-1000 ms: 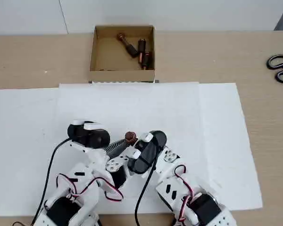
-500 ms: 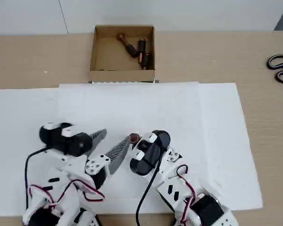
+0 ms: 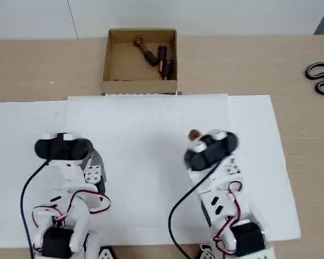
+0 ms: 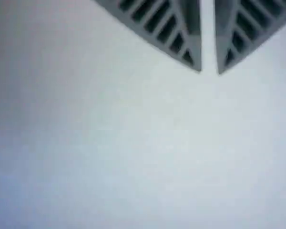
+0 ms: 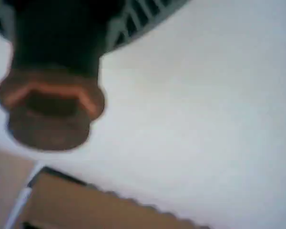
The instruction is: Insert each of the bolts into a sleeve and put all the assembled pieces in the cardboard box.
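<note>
Right wrist view looks straight along the right gripper (image 5: 62, 19), whose grey ribbed fingers (image 5: 133, 14) are clamped on a black sleeve (image 5: 57, 38). A copper-coloured bolt (image 5: 50, 112) sits in the sleeve, its hexagonal head sticking out past the fingertips. This piece hangs above the white paper (image 5: 205, 95), with the near wall of the cardboard box (image 5: 95, 205) beyond it.

From the high view the bolt head shows at the front of the right arm, over the paper and well short of the box, on its right side. The box stands on the wooden table (image 3: 43, 65) at the paper's far edge, and several assembled pieces (image 3: 161, 58) lie in its right half, close together.

The left gripper (image 4: 207, 47) points down at bare paper on the left side of the sheet. Its two ribbed fingers are almost together, with a thin slit of paper visible between them, and they grip nothing. Black scissors (image 3: 321, 76) lie at the table's far right edge.
</note>
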